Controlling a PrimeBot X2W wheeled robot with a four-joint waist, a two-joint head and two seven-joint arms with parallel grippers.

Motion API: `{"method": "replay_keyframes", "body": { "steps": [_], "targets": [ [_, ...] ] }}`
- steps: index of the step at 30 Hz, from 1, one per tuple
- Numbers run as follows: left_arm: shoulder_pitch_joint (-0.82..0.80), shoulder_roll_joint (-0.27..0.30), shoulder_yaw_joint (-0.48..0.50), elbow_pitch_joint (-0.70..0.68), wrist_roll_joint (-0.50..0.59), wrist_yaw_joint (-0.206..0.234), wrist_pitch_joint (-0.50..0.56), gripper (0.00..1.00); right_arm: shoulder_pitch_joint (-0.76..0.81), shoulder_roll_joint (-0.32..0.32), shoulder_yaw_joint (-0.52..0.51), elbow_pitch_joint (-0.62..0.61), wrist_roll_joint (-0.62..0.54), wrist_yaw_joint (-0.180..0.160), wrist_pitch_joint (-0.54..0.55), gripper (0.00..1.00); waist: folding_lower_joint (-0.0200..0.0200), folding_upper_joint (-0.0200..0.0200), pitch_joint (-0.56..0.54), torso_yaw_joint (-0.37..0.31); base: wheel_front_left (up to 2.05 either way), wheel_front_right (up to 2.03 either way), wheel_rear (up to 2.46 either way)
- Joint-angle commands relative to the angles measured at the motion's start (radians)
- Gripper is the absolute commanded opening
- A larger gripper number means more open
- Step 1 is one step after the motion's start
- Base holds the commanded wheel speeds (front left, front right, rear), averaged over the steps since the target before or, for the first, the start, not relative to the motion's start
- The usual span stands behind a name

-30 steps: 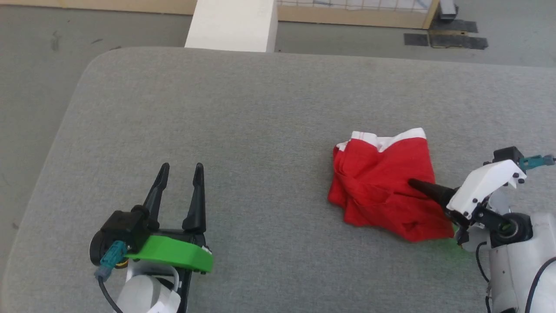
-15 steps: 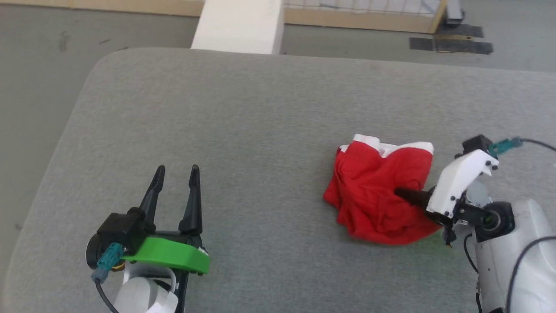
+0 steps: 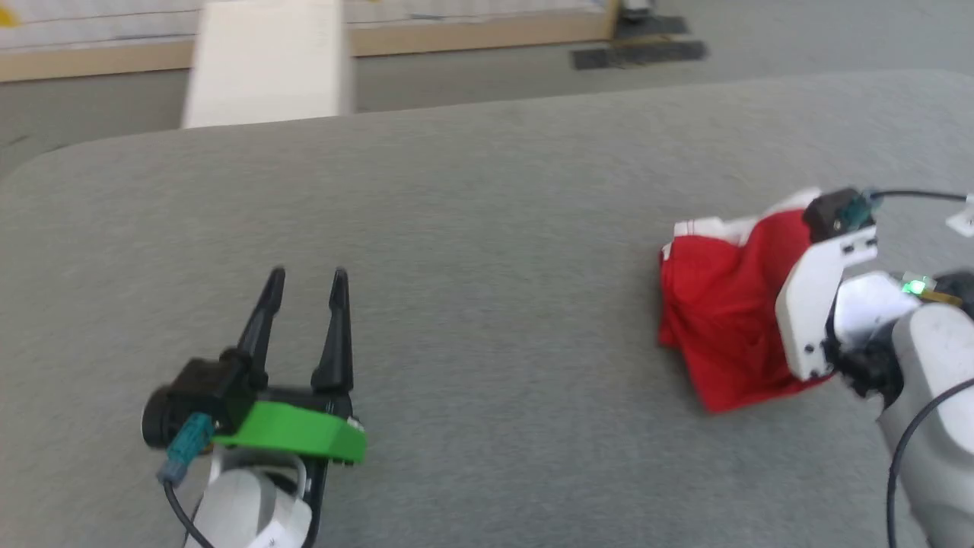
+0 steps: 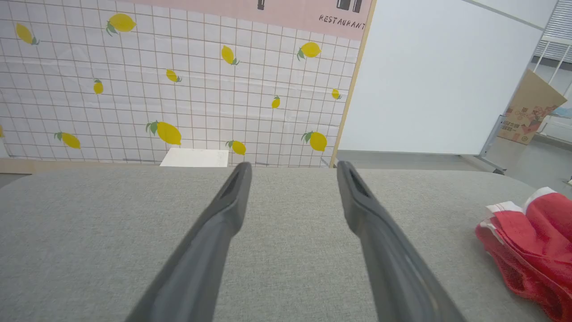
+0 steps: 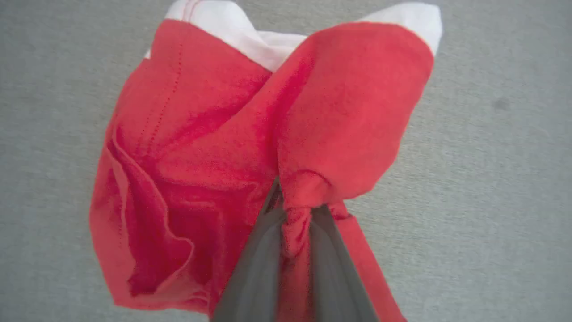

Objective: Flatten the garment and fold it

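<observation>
The garment (image 3: 723,320) is a crumpled heap of bright red fabric with white trim, at the right of the grey padded table (image 3: 487,190). In the right wrist view the garment (image 5: 250,134) has a red fold pinched between the two dark fingers of my right gripper (image 5: 297,205), which is shut on it. The head view has the right wrist housing over the garment's right side, hiding the fingers. My left gripper (image 3: 307,278) is open at the lower left, far from the cloth, nothing between its fingers. The garment (image 4: 532,241) also sits at the right edge of the left wrist view.
A white block (image 3: 266,65) stands beyond the table's far edge, with a wooden-framed panel behind it. A lemon-print wall (image 4: 178,89) and a white board (image 4: 438,80) lie past the table. The table's rounded left corner is near my left arm.
My right gripper has shut on a fold of the garment and bunched it up. The head camera has turned, shifting the whole picture. The left gripper stays open.
</observation>
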Motion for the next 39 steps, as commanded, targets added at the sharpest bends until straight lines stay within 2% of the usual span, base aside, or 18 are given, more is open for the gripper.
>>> {"method": "replay_keyframes", "body": {
  "steps": [1,7,12,20,27,28,29,30,33,39],
  "targets": [
    [-0.028,-0.001,0.001,-0.010,0.017,-0.006,-0.004,1.00,-0.031,-0.014,0.013,0.002,-0.022,-0.001,-0.020,0.00,0.0000,0.0000,0.071,-0.132,0.00,0.00,0.00],
    [-0.089,0.034,0.002,-0.047,0.049,-0.010,-0.004,1.00,-0.129,-0.077,0.028,0.079,-0.115,-0.001,-0.145,0.00,0.0000,0.0000,0.181,-0.230,0.00,0.00,0.00],
    [-0.134,0.081,-0.007,-0.071,0.067,-0.011,-0.004,1.00,-0.206,-0.110,-0.011,0.175,-0.193,-0.001,-0.282,0.00,0.0000,0.0000,0.269,-0.268,0.00,0.00,0.00],
    [-0.181,0.140,-0.027,-0.091,0.081,-0.012,-0.003,1.00,-0.305,-0.109,-0.172,0.304,-0.343,-0.001,-0.473,0.00,0.0000,0.0000,0.354,-0.260,0.00,0.00,0.00],
    [-0.184,0.153,-0.032,-0.091,0.074,-0.009,-0.002,1.00,-0.342,-0.079,-0.304,0.385,-0.451,-0.001,-0.554,0.00,0.0000,0.0000,0.353,-0.229,0.00,0.00,0.00],
    [-0.183,0.152,-0.032,-0.088,0.072,-0.007,-0.002,1.00,-0.342,-0.077,-0.314,0.392,-0.471,-0.001,-0.567,0.31,0.0000,0.0000,0.346,-0.223,0.00,0.00,0.00],
    [-0.182,0.149,-0.033,-0.084,0.070,-0.006,-0.002,1.00,-0.342,-0.076,-0.323,0.397,-0.481,-0.001,-0.576,0.45,0.0000,0.0000,0.340,-0.218,0.00,0.00,0.00],
    [-0.180,0.145,-0.033,-0.079,0.066,-0.005,-0.003,1.00,-0.341,-0.074,-0.337,0.401,-0.491,-0.001,-0.590,1.00,0.0000,0.0000,0.329,-0.211,0.00,0.00,0.00],
    [-0.171,0.127,-0.035,-0.061,0.053,-0.001,-0.003,1.00,-0.332,-0.068,-0.365,0.404,-0.495,-0.001,-0.641,1.00,0.0000,0.0000,0.290,-0.187,0.00,0.00,0.00],
    [-0.130,0.075,-0.023,-0.029,0.023,0.002,-0.004,1.00,-0.274,-0.050,-0.374,0.372,-0.409,-0.001,-0.781,1.00,0.0000,0.0000,0.168,-0.124,0.00,0.00,0.00]
  ]
}}
